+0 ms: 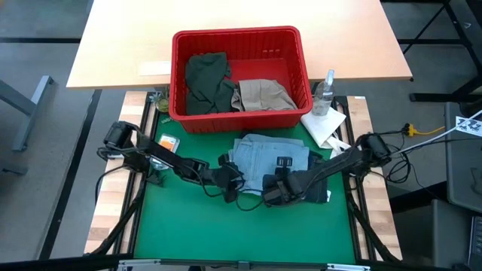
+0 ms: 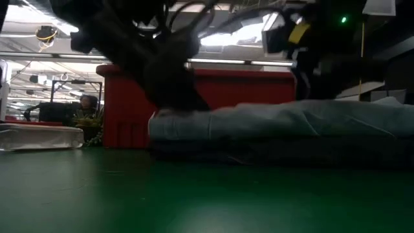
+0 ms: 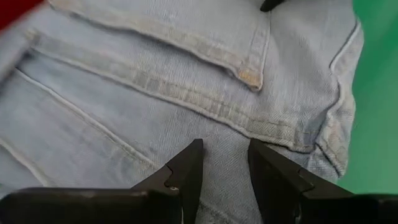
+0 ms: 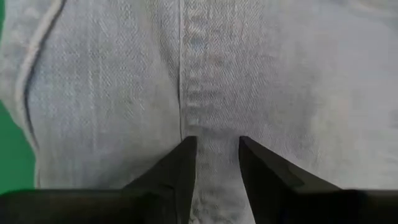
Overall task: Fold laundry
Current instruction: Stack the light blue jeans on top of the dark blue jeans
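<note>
The folded light blue denim lies on the green mat, on top of a dark layer that looks like the dark navy jeans. The dark olive green piece and the beige khaki piece lie in the red basket. My left gripper is at the denim's near left end. My right gripper is at its near edge, just to the right of the left one. Both are partly open with denim beneath the fingers. My left gripper is open on the light blue denim beside a stitched seam near its left end, coming down at a slant from the table's left. The denim lies flat on the stack. One layer or several, I cannot tell. My right gripper is open on the denim right on a vertical stitched seam at its near edge, slanting down from the table's right. The cloth rests flat on the stack; how many layers are beneath the fingers does not show.
The red basket stands at the mat's far edge. A clear spray bottle and a white cloth are at the far right, and a small orange item at the far left. Bare green mat lies nearer.
</note>
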You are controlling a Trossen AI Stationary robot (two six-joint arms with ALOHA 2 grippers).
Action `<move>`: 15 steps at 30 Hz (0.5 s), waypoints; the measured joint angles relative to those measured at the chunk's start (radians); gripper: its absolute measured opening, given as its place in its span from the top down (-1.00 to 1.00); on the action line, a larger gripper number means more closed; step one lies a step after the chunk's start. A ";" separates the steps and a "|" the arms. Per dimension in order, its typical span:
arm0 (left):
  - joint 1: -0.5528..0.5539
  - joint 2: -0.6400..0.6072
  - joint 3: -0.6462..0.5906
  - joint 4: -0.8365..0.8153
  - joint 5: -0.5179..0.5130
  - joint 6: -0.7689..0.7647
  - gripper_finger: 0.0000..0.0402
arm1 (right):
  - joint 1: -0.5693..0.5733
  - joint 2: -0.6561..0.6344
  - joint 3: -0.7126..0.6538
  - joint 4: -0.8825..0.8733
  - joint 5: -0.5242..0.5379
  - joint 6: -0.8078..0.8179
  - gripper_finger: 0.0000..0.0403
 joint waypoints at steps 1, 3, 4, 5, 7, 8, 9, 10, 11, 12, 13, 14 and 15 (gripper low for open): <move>0.000 0.016 0.001 0.001 -0.001 0.000 0.38 | -0.006 0.019 0.001 0.003 -0.010 -0.001 0.37; 0.000 0.040 0.004 0.007 -0.003 0.000 0.38 | -0.007 0.047 0.002 0.003 -0.021 -0.001 0.37; -0.001 0.050 0.004 0.009 -0.006 0.000 0.38 | -0.007 0.060 0.002 0.003 -0.022 -0.002 0.37; -0.003 0.057 0.005 0.009 -0.010 0.001 0.38 | -0.006 0.069 0.003 0.004 -0.022 -0.003 0.37; -0.004 0.057 0.005 0.006 -0.008 0.002 0.38 | -0.006 0.074 0.002 0.004 -0.023 -0.003 0.37; -0.005 0.057 0.004 0.005 -0.008 0.002 0.38 | -0.006 0.074 0.002 0.004 -0.026 -0.003 0.37; -0.006 0.052 0.004 0.003 -0.011 0.002 0.38 | -0.005 0.072 0.002 0.004 -0.031 -0.002 0.37; -0.006 0.047 0.004 0.000 -0.008 0.002 0.38 | -0.005 0.065 0.002 0.003 -0.034 -0.002 0.37; -0.005 0.044 0.003 0.001 -0.005 0.002 0.38 | -0.005 0.059 0.001 0.003 -0.034 -0.002 0.37; -0.005 0.039 0.002 0.001 -0.004 0.002 0.38 | -0.005 0.052 0.000 0.004 -0.035 -0.002 0.37; -0.005 0.031 0.002 -0.001 -0.001 0.002 0.38 | -0.005 0.044 0.001 0.006 -0.035 -0.002 0.37; -0.005 0.022 0.001 -0.004 0.006 0.002 0.38 | -0.005 0.036 0.002 0.004 -0.035 -0.001 0.37; -0.005 0.011 0.000 -0.009 0.014 0.001 0.38 | -0.005 0.028 0.008 -0.004 -0.035 -0.001 0.37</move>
